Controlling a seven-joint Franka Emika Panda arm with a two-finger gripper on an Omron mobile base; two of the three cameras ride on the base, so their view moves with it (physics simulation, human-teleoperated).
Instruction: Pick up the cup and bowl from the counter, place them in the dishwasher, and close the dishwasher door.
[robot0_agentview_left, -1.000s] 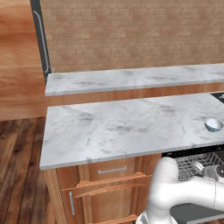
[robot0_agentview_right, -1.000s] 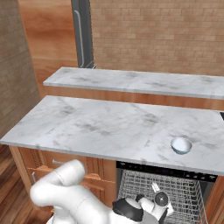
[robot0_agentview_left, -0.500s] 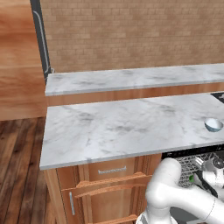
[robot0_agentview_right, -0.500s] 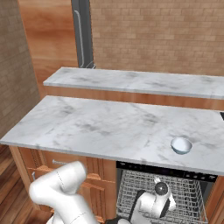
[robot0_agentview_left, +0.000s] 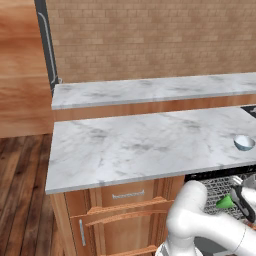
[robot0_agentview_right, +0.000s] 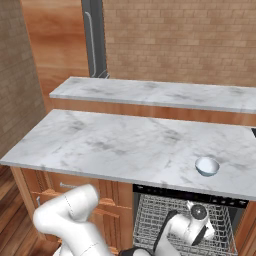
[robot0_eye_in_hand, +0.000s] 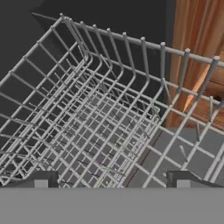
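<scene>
The pale blue-white bowl (robot0_agentview_left: 244, 142) (robot0_agentview_right: 206, 166) sits upright near the right end of the marble counter (robot0_agentview_left: 140, 145) (robot0_agentview_right: 120, 145). Below it the dishwasher (robot0_agentview_right: 185, 193) stands open with its grey wire rack (robot0_agentview_left: 216, 186) (robot0_agentview_right: 155, 220) (robot0_eye_in_hand: 100, 109) pulled out. My gripper (robot0_agentview_left: 240, 201) (robot0_agentview_right: 202, 227) (robot0_eye_in_hand: 111, 183) hangs low over the rack, open, its fingertips (robot0_eye_in_hand: 41, 180) wide apart with only wire between them. The green cup (robot0_agentview_left: 225, 202) lies tilted in the rack right beside the hand. The dishwasher door is partly in view.
Wooden drawer fronts with metal handles (robot0_agentview_left: 127, 195) flank the dishwasher on the left. A narrower marble ledge (robot0_agentview_left: 150, 90) (robot0_agentview_right: 150, 92) runs behind the counter, against a brick wall. A wooden cabinet side (robot0_eye_in_hand: 197, 57) borders the rack.
My hand has shifted a little to the right and upward over the rack while turning. The bowl has stayed in place on the counter.
</scene>
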